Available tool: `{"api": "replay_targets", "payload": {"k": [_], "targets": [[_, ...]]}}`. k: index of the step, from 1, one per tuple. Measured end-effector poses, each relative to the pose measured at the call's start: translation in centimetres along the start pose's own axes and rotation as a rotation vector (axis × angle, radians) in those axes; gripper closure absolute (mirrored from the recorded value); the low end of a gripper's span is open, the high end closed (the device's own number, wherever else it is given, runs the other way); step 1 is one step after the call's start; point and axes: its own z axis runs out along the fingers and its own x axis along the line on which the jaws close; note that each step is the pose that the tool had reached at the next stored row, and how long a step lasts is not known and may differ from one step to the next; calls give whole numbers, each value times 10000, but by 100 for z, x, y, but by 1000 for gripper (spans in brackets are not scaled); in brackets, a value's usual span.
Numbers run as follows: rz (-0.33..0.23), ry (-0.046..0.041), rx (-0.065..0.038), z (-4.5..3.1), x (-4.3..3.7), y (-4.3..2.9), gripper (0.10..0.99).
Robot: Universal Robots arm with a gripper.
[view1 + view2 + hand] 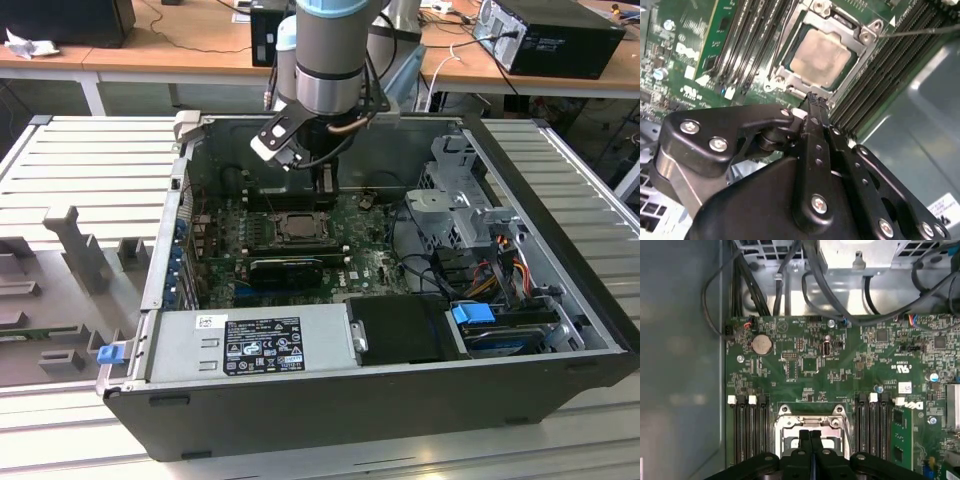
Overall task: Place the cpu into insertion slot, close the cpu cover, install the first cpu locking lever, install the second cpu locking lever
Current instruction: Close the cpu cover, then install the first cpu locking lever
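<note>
- Hand (812,98) fully closed, the two black fingers (803,440) pressed flat together, nothing caught between them.
- Fingertips poised just beside one edge of the cpu cover (792,80); cannot tell whether touching or barely clear.
- The cpu (822,56) seated in the insertion slot (274,230), pale beige face showing through the cover's square window, with the silvery frame lying flat around it.
- A thin metal lever rod (920,31) leading away from one corner of the cover, out across the dark memory slots (747,430).
- In the exterior view, arm dropping in from the upper middle of the frame into the open computer case (300,400), hand (322,190) low over the green motherboard (840,375), slot near the picture's centre.
- Case resting on a ribbed grey counter (80,160); grey moulded fixtures (80,250) toward the exterior view's left.
</note>
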Motion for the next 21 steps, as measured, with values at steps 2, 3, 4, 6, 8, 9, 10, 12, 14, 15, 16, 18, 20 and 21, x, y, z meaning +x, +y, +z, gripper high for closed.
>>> {"api": "replay_targets", "payload": {"k": [2,3,4,6,8,9,10,12,14,15,16,18,20,21], "targets": [[-12,-1,1,43,-3,-28,980],[-16,-1,1,74,-4,-43,980],[-20,2,4,92,-5,-55,980],[-26,12,6,95,-7,-96,980],[-24,16,4,96,-6,-120,980],[-25,18,4,95,-6,-134,980],[-24,16,5,95,-7,-144,980],[-26,17,5,93,-8,-179,980],[-25,17,5,92,-8,-226,980],[-24,17,4,91,-8,-241,980],[-24,17,5,91,-8,-246,980],[-24,17,5,91,-9,-253,980],[-26,17,5,87,-9,-266,980],[-25,16,5,77,-9,-267,980]]}}
